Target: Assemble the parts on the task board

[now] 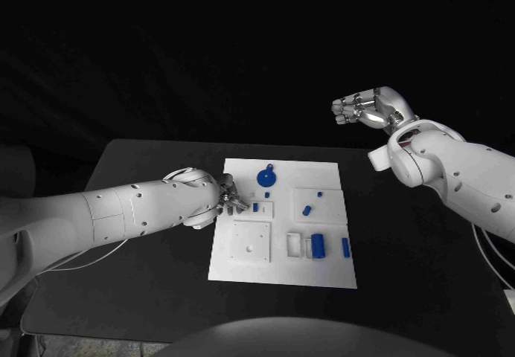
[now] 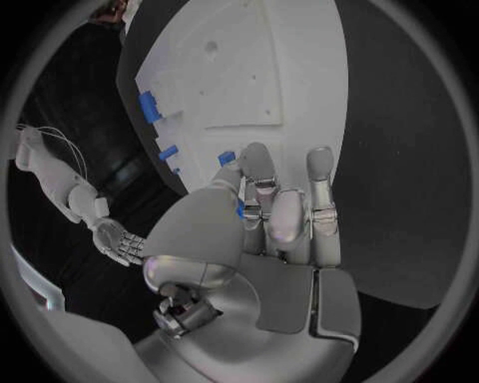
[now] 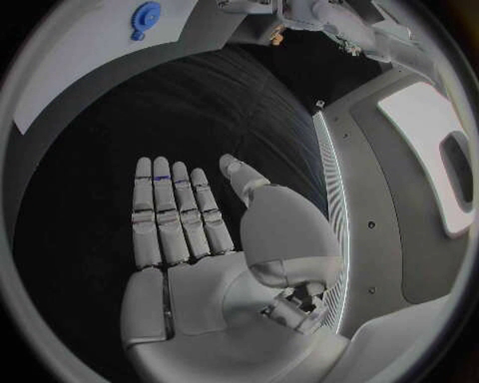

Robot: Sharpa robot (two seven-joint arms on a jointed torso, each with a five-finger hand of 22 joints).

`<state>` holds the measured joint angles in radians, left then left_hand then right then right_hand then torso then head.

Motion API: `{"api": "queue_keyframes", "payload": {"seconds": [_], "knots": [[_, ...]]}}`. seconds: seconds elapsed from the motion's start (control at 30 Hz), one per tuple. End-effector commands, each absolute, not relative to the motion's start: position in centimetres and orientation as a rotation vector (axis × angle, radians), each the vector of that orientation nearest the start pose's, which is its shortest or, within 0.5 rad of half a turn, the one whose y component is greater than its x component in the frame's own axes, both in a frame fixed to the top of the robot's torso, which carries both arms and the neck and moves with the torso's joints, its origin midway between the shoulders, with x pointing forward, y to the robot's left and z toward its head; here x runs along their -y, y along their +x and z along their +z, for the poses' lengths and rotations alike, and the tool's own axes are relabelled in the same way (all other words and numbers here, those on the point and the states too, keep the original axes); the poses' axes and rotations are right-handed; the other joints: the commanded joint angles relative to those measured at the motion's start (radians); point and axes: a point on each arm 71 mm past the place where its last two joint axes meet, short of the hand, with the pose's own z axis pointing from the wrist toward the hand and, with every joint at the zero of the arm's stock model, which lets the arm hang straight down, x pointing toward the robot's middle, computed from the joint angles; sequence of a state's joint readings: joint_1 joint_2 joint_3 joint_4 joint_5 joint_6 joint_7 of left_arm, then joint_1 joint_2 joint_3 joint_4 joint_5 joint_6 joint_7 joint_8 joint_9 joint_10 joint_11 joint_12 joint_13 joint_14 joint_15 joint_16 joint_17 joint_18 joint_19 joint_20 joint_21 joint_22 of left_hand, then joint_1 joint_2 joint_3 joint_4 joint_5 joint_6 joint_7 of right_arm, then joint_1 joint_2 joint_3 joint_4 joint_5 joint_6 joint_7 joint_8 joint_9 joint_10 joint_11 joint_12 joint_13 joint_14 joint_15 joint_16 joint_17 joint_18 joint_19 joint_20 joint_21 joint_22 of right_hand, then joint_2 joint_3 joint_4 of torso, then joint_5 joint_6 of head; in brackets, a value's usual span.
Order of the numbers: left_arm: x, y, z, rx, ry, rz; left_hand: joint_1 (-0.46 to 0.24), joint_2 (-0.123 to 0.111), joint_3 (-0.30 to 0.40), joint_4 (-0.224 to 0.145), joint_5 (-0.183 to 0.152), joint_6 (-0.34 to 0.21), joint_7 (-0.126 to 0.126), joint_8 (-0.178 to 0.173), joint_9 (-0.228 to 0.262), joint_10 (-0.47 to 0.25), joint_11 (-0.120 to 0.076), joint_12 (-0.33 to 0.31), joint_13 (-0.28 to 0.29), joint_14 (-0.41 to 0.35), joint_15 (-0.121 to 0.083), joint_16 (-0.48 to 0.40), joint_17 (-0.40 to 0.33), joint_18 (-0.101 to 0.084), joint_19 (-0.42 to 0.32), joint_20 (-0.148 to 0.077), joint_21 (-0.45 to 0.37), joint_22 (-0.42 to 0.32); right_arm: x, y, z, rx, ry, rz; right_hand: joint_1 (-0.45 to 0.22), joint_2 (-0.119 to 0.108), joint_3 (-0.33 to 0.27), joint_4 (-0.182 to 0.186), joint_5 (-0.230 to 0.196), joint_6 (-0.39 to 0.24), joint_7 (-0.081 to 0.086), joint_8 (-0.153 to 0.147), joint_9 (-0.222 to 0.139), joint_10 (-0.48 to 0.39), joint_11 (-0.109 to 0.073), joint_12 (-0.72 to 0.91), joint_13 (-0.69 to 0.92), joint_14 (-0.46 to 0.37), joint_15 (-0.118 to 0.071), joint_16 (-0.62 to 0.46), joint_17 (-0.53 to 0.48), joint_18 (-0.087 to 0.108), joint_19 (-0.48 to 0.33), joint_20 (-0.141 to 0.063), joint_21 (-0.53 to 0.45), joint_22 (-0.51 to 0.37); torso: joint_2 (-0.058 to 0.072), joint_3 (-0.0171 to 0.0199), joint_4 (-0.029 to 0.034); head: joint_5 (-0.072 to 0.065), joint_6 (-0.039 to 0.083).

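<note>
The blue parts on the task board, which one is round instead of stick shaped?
The blue disc near the task board's far edge, just beyond the left hand. It is a flat circle; the other blue parts are small, narrow pieces.

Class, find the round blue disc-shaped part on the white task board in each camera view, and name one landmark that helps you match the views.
Head view: the round blue part lies near the board's far edge, just beyond the left hand.
Left wrist view: I cannot pick it out.
Right wrist view: it lies on the board at the circle's rim.
Shared landmark: the white task board.
</note>
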<state>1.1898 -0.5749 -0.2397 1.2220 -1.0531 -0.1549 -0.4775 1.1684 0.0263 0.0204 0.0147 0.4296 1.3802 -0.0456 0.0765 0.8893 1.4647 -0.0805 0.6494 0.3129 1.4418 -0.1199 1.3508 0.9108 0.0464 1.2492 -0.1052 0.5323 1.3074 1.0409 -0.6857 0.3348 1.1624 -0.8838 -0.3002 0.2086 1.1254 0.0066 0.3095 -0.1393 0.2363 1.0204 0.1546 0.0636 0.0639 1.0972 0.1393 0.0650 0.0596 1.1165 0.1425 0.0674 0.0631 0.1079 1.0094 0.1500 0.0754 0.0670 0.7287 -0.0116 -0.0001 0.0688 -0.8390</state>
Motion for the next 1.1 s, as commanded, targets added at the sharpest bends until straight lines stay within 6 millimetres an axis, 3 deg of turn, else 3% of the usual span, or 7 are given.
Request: {"api": "queue_keyframes", "payload": {"seconds": [0.03, 0.07, 0.27, 0.4, 0.53, 0.8, 1.1], "knots": [[-18.0, 50.0, -29.9, -2.217, -0.276, -0.316, -0.009, -0.014, -0.007, 0.013, -0.015, 0.000, -0.009, -0.004, 0.002, 0.051, -0.007, 0.003, -0.001, 0.003, -0.006, -0.002, 0.001, 0.013, 0.004, 0.005, -0.006, 0.019, 24.7, 55.7, -16.2, -1.402, 0.526, 1.083, 0.000, -0.006, 0.003, 0.004, 0.004, -0.009, -0.001, -0.002, -0.001, -0.007, 0.002, -0.006, -0.001, -0.008, -0.001, -0.006, -0.002, 0.008, -0.007, -0.001, -0.004, -0.001, 0.000, -0.0007, 0.0004, 0.000, 0.001], [-18.0, 50.0, -29.9, -2.217, -0.276, -0.316, -0.011, -0.015, -0.009, 0.016, -0.024, 0.000, -0.009, -0.004, 0.002, 0.051, -0.007, 0.003, -0.001, 0.002, -0.006, -0.002, 0.001, 0.013, 0.004, 0.005, -0.006, 0.019, 24.7, 55.7, -16.2, -1.402, 0.526, 1.083, 0.000, -0.006, 0.003, 0.004, 0.004, -0.009, -0.001, -0.002, -0.001, -0.007, 0.002, -0.006, -0.001, -0.008, -0.001, -0.006, -0.002, 0.008, -0.007, -0.001, -0.004, -0.001, 0.000, -0.0006, 0.0004, 0.000, 0.001], [-17.9, 49.9, -29.9, -2.221, -0.271, -0.326, -0.050, -0.044, -0.034, 0.066, -0.195, 0.012, -0.009, -0.001, 0.009, 0.051, -0.007, 0.004, -0.002, 0.002, -0.006, -0.001, 0.003, 0.012, 0.005, 0.004, -0.007, 0.019, 24.6, 55.7, -16.3, -1.403, 0.527, 1.083, 0.000, -0.007, 0.001, 0.004, 0.004, -0.011, -0.001, -0.002, -0.001, -0.008, 0.003, -0.006, -0.002, -0.008, 0.000, -0.006, -0.002, 0.008, -0.008, -0.001, -0.004, -0.001, 0.000, -0.0007, 0.0004, 0.000, 0.001], [-17.9, 49.9, -29.9, -2.222, -0.270, -0.331, -0.070, -0.097, 0.009, 0.126, -0.284, 0.019, -0.007, -0.002, 0.014, 0.051, -0.006, 0.005, -0.002, 0.002, -0.006, -0.001, 0.004, 0.011, 0.005, 0.003, -0.008, 0.019, 24.6, 55.7, -16.3, -1.403, 0.527, 1.083, 0.000, -0.007, 0.001, 0.004, 0.004, -0.011, -0.001, -0.002, -0.001, -0.008, 0.003, -0.006, -0.002, -0.008, 0.000, -0.006, -0.002, 0.008, -0.008, -0.001, -0.004, -0.001, 0.000, -0.0002, 0.0002, 0.000, 0.001], [-18.0, 49.8, -29.9, -2.222, -0.271, -0.332, -0.070, -0.145, 0.046, 0.194, -0.339, 0.024, -0.006, -0.003, 0.019, 0.051, -0.006, 0.006, -0.002, 0.002, -0.007, -0.001, 0.005, 0.011, 0.005, 0.003, -0.008, 0.019, 24.6, 55.6, -16.3, -1.403, 0.528, 1.084, -0.001, -0.006, 0.000, 0.006, 0.002, -0.011, -0.001, -0.002, -0.001, -0.008, 0.003, -0.006, -0.001, -0.009, 0.000, -0.005, -0.002, 0.008, -0.008, -0.001, -0.004, -0.001, 0.000, 0.0003, 0.0002, 0.001, 0.001], [-18.6, 49.8, -29.8, -2.215, -0.282, -0.330, -0.069, -0.195, 0.038, 0.272, -0.380, 0.028, -0.007, -0.004, 0.022, 0.051, -0.007, 0.007, -0.005, 0.002, -0.009, 0.001, 0.010, 0.010, 0.005, 0.000, -0.008, 0.019, 24.7, 55.6, -16.5, -1.404, 0.531, 1.082, -0.001, -0.006, 0.000, 0.006, 0.002, -0.011, -0.001, -0.002, -0.001, -0.008, 0.003, -0.006, -0.001, -0.009, 0.000, -0.005, -0.002, 0.008, -0.008, -0.001, -0.004, -0.001, 0.000, 0.0000, 0.0001, 0.001, 0.004], [-19.2, 49.8, -28.7, -2.225, -0.318, -0.385, -0.055, -0.178, 0.041, 0.261, -0.380, 0.018, -0.003, -0.006, 0.023, 0.050, -0.005, 0.000, -0.017, -0.003, -0.010, -0.010, -0.006, 0.007, 0.004, -0.003, -0.010, 0.018, 24.8, 55.6, -16.7, -1.406, 0.535, 1.079, -0.001, -0.006, 0.000, 0.006, 0.002, -0.011, -0.001, -0.002, -0.001, -0.008, 0.003, -0.006, -0.001, -0.009, 0.000, -0.005, -0.002, 0.008, -0.008, -0.001, -0.004, -0.001, 0.000, 0.0000, 0.0000, -0.001, 0.007]]}}
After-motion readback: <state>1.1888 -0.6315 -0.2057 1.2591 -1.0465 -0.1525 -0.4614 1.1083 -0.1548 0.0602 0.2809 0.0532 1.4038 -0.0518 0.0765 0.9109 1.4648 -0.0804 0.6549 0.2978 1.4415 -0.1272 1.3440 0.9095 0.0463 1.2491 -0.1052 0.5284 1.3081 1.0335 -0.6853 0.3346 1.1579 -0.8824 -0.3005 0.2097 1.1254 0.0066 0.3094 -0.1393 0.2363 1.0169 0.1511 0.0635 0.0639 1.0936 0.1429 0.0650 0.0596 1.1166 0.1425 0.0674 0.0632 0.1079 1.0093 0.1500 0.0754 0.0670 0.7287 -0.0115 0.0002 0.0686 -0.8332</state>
